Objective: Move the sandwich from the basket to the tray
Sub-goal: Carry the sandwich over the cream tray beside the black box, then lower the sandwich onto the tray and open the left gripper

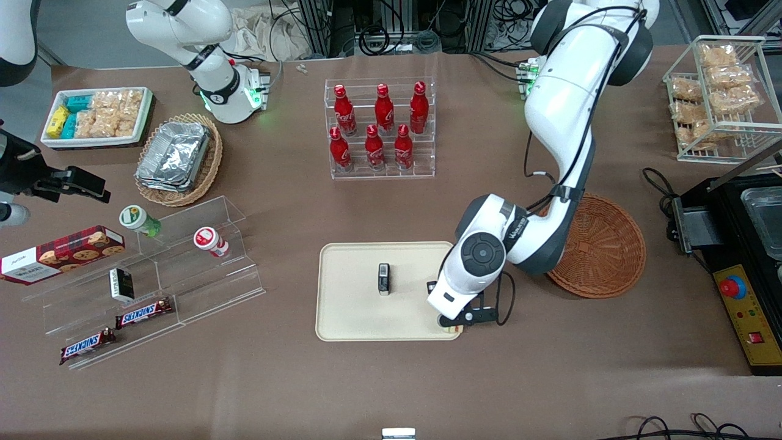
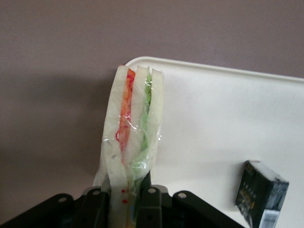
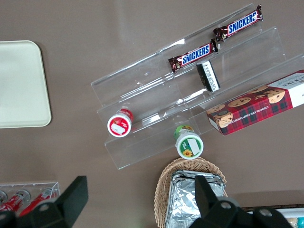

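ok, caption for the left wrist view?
Gripper shut on sandwich, over a corner of the tray.

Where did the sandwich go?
The sandwich is held in the gripper, over the corner of the tray nearest the front camera, out of the basket.

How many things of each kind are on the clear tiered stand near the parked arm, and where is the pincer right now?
Snickers bars: 2
Round lidded cups: 2
Small dark box: 1
Cookie box: 1
Total: 6
The pincer is shut on the sandwich, over the corner of the tray.
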You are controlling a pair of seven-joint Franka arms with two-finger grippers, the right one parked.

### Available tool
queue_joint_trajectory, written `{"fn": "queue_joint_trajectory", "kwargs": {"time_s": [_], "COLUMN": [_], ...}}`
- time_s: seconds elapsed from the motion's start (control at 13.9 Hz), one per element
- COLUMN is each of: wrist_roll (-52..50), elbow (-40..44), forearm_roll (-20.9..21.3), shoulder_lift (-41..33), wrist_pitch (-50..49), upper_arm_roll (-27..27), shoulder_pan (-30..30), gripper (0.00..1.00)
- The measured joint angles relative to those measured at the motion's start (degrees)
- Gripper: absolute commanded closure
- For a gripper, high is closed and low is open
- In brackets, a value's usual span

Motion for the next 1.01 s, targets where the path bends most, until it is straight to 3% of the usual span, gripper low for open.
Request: {"fn": "queue_joint_trajectory", "kwargs": {"time_s": [0.65,0.79,0.93,1.01], "wrist_roll": [-2.40,-2.79,-2.81,-2.81], "elbow": [2.40,2.41,2.41,2.41], "forearm_roll": [0.00,0.00,0.00,0.00], "shoulder_lift": [2.22,2.22,2.28,2.32], "wrist_pitch": [-0.95,-1.98,-2.36,-2.36], "upper_arm_roll": [0.00,0.00,0.03,0.04], "shoulder_pan": [-1.86,-2.04,-2.04,-2.04], "gripper": [0.74,0.69,0.44,0.09]}}
